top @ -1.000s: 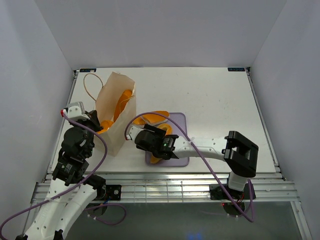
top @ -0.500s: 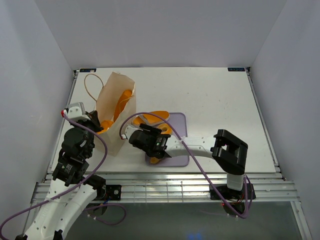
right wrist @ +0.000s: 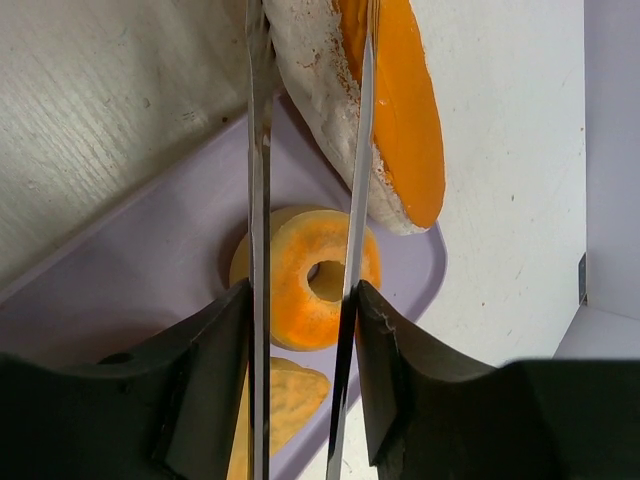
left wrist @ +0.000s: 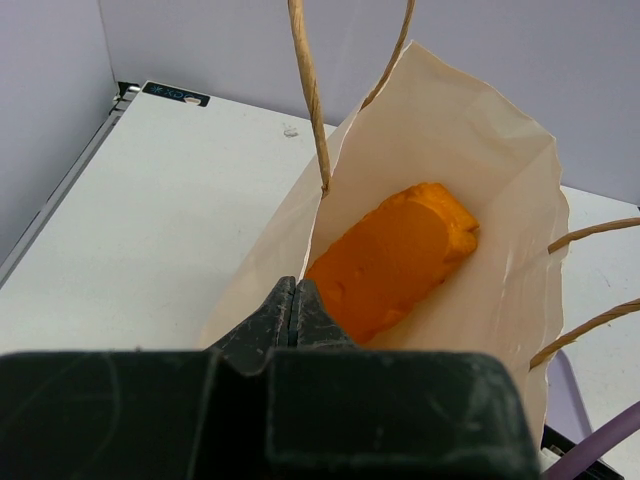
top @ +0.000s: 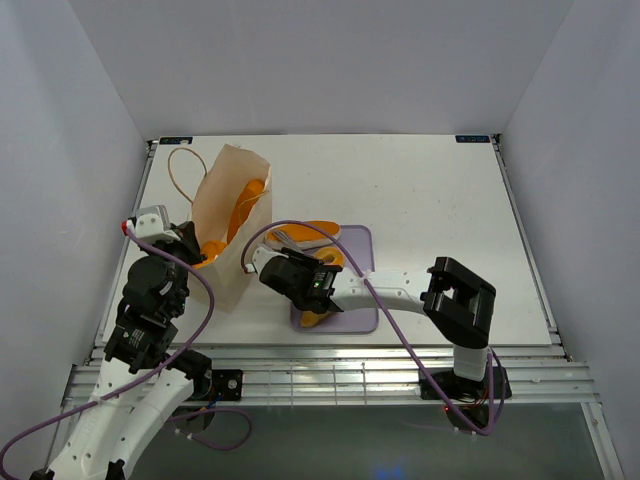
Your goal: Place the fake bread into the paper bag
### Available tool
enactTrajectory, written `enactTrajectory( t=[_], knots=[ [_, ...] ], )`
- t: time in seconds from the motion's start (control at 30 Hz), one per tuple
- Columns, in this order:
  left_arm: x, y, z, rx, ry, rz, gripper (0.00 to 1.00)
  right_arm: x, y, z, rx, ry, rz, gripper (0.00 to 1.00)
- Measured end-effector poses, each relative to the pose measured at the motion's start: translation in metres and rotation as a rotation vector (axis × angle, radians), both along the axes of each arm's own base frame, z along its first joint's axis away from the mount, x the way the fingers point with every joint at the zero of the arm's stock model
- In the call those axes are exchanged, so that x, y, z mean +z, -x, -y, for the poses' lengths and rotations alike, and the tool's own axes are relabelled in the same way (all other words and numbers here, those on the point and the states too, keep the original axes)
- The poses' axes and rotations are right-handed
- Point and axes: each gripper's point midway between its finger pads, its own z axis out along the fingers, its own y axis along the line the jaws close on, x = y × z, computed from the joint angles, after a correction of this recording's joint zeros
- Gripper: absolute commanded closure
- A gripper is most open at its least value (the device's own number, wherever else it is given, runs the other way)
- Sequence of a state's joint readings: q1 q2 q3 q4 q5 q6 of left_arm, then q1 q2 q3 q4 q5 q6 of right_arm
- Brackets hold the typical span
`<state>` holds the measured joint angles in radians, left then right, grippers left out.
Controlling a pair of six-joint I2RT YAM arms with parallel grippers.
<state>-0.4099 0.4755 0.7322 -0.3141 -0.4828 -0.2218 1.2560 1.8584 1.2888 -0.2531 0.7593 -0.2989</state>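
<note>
The paper bag (top: 228,215) stands open at the left, and my left gripper (top: 193,248) is shut on its near rim (left wrist: 300,270). Two orange bread pieces lie inside it. My right gripper (top: 300,280) is shut on the silver tongs (right wrist: 257,200). The tong blades clamp the long flat loaf (right wrist: 400,110), which is held between tray and bag in the top view (top: 305,233). A ring (right wrist: 300,270) and a turnover (right wrist: 285,400) lie on the lavender tray (right wrist: 150,270).
The tray (top: 360,315) sits near the table's front edge, right of the bag. The bag's cord handles (left wrist: 305,90) loop up over its mouth. White walls close in the table on three sides.
My right arm has shifted slightly left. The left gripper has not moved.
</note>
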Motion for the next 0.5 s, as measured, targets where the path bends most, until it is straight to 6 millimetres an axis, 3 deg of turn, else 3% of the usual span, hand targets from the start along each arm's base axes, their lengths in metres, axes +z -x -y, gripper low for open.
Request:
enactTrajectory(
  t=[0.17,0.27,0.5],
  knots=[
    [0.000,0.000,0.000,0.000,-0.001,0.000,1.00,0.003,0.000,0.000,0.001,-0.009,0.003,0.65],
    [0.000,0.000,0.000,0.000,-0.001,0.000,1.00,0.014,0.000,0.001,0.000,-0.031,0.010,0.65],
    [0.000,0.000,0.000,0.001,-0.001,-0.001,1.00,0.082,0.004,0.012,-0.009,-0.189,0.054,0.65]
  ],
)
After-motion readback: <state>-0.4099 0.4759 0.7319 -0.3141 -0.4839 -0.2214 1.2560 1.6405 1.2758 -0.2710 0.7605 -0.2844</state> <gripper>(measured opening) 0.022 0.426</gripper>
